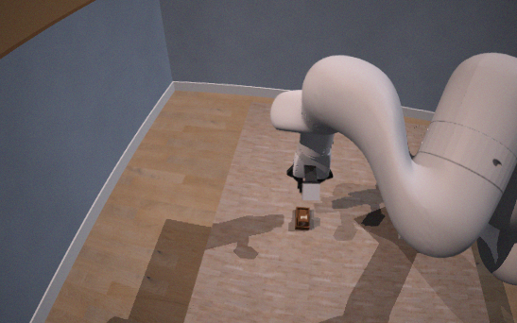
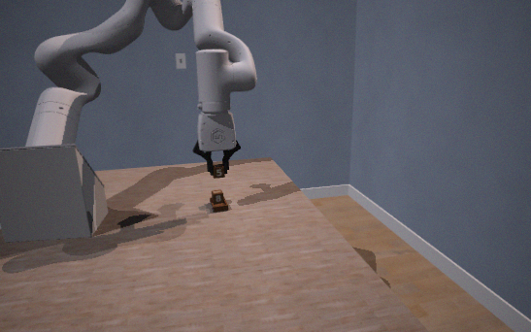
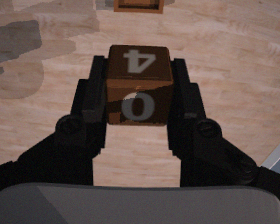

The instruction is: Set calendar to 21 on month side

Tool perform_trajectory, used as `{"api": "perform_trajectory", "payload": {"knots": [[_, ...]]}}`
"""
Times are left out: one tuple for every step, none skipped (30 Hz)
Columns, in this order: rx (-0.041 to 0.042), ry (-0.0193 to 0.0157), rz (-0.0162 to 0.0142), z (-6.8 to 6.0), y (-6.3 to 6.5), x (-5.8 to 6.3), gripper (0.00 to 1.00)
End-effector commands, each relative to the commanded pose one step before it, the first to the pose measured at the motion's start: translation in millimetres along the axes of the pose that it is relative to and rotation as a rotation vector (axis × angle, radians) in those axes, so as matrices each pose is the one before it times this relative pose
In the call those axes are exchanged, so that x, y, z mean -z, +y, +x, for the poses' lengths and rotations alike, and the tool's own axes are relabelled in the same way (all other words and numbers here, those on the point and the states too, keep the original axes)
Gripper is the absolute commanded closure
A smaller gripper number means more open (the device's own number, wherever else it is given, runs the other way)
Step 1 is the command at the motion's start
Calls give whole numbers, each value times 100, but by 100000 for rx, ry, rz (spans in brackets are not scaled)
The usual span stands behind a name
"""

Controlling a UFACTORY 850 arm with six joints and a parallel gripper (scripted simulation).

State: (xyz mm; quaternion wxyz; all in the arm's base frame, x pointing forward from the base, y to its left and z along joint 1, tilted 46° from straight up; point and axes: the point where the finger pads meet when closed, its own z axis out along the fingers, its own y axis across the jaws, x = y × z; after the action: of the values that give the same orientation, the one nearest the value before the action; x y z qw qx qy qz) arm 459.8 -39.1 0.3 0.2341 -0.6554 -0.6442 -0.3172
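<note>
My gripper (image 2: pixel 218 172) (image 3: pixel 138 77) is shut on a brown cube (image 2: pixel 219 170) (image 3: pixel 122 75) and holds it in the air above the table, in front of the tray in the exterior view. That view shows a 5 on the held cube; the wrist view shows a 4 and a 0, the 4 turned over. The small brown tray (image 2: pixel 220 209) (image 1: pixel 297 225) (image 3: pixel 139 9) stands on the table. A second brown cube (image 2: pixel 217 197) is in the tray, at its far part in the exterior view, with an 8 facing that camera. The month's name cannot be read.
The wooden table top (image 2: pixel 174 272) (image 1: pixel 254 283) carries the tray. A large grey box-like base (image 2: pixel 40 194) stands at the left in the exterior view. The arm (image 1: pixel 377 118) reaches over from the right in the top view.
</note>
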Motion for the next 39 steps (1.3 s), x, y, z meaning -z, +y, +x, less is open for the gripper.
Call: {"api": "perform_trajectory", "payload": {"knots": [[-402, -575, -451, 1550, 35, 392, 71], [0, 0, 0, 0, 0, 0, 71], [0, 0, 0, 0, 0, 0, 71], [0, 0, 0, 0, 0, 0, 71], [0, 0, 0, 0, 0, 0, 71], [0, 0, 0, 0, 0, 0, 71], [0, 0, 0, 0, 0, 0, 71], [0, 0, 0, 0, 0, 0, 71], [0, 0, 0, 0, 0, 0, 71], [0, 0, 0, 0, 0, 0, 71], [0, 0, 0, 0, 0, -1, 71], [0, 0, 0, 0, 0, -9, 71], [0, 0, 0, 0, 0, -23, 71], [0, 0, 1, 0, 0, -42, 71], [-1, 0, 1, 0, 1, -65, 71], [-1, 0, 2, 0, 1, -90, 71], [-2, 0, 3, 0, 0, -118, 71], [-2, -1, 4, 0, 0, -147, 71], [0, 1, -1, 0, 2, -173, 71], [0, 0, 0, 0, 1, -200, 71], [0, 0, 0, 0, 1, -226, 71], [0, 0, 0, 0, 0, 0, 71], [0, 0, 0, 0, 0, 0, 71], [0, 0, 0, 0, 1, -250, 71], [0, 0, 0, 0, 1, -272, 71], [0, -1, 0, 0, 1, -291, 71], [0, 1, 0, 0, 2, -307, 71], [0, -1, 0, 0, 1, -318, 71], [0, 0, 0, 0, 2, -327, 71], [0, 1, 0, 0, 2, -331, 71], [0, -1, 0, 0, 1, -331, 71], [0, 0, 0, 0, 2, -328, 71], [0, 1, 0, 0, 2, -320, 71], [0, -1, 0, 0, 1, -308, 71], [0, 1, 0, 0, 2, -294, 71], [0, 0, 0, 0, 1, -275, 71], [0, 0, 0, 0, 1, -253, 71], [0, 0, 0, 0, 1, -229, 71], [0, 0, 0, 0, 0, 0, 71]]}}
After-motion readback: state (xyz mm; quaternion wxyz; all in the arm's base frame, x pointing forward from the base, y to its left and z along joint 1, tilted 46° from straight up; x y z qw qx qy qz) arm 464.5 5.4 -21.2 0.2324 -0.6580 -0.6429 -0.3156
